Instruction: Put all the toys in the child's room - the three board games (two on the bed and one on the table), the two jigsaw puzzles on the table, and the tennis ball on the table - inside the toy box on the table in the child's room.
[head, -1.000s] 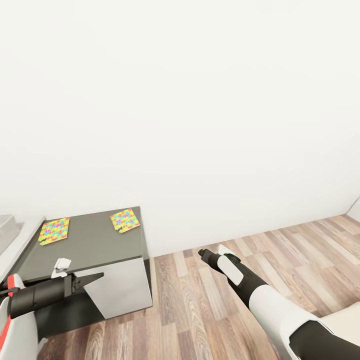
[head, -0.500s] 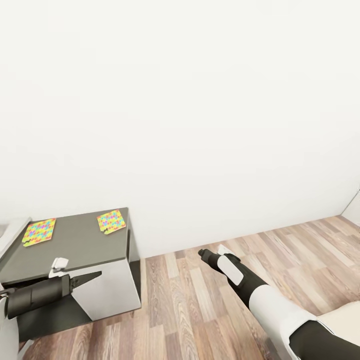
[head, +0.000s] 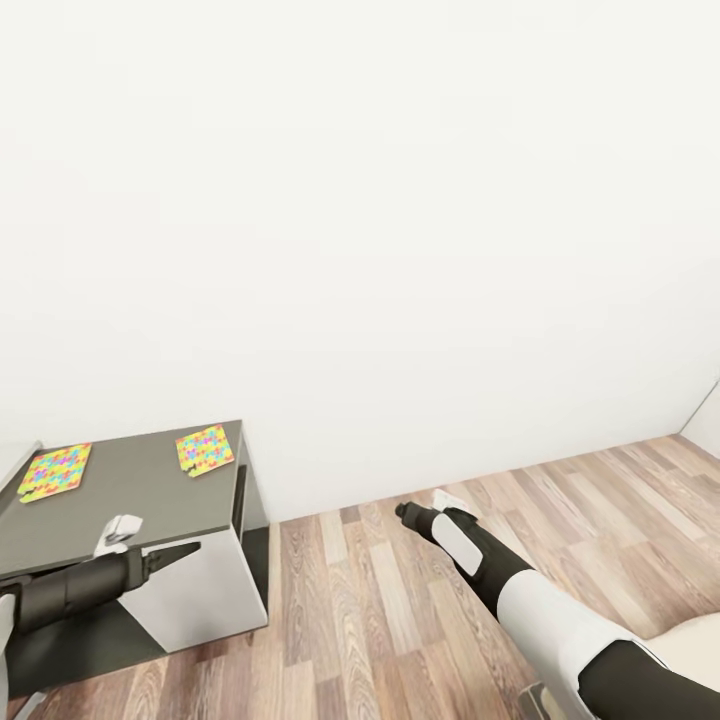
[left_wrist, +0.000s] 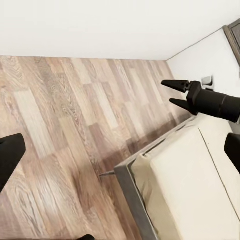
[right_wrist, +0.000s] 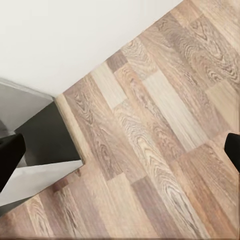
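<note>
Two jigsaw puzzles (head: 55, 472) (head: 205, 448) lie flat on the dark grey table (head: 130, 490) at the left of the head view. My left gripper (head: 185, 553) hangs open in front of the table's pale panel, apart from both puzzles and holding nothing. My right gripper (head: 403, 511) is open over the wood floor, right of the table; the left wrist view shows it (left_wrist: 167, 92) with its two fingers spread. The bed (left_wrist: 200, 190) is a beige mattress below it. The toy box, board games and tennis ball are out of view.
A plain white wall (head: 400, 250) fills the space ahead. Wood-plank floor (head: 380, 600) stretches from the table to the bed corner (head: 695, 635) at the lower right. The table's corner (right_wrist: 40, 135) stands close to my left gripper.
The whole view has shifted: the table and puzzles slid left in the picture and the pale top at the far left has almost left it. Both arms keep the same pose.
</note>
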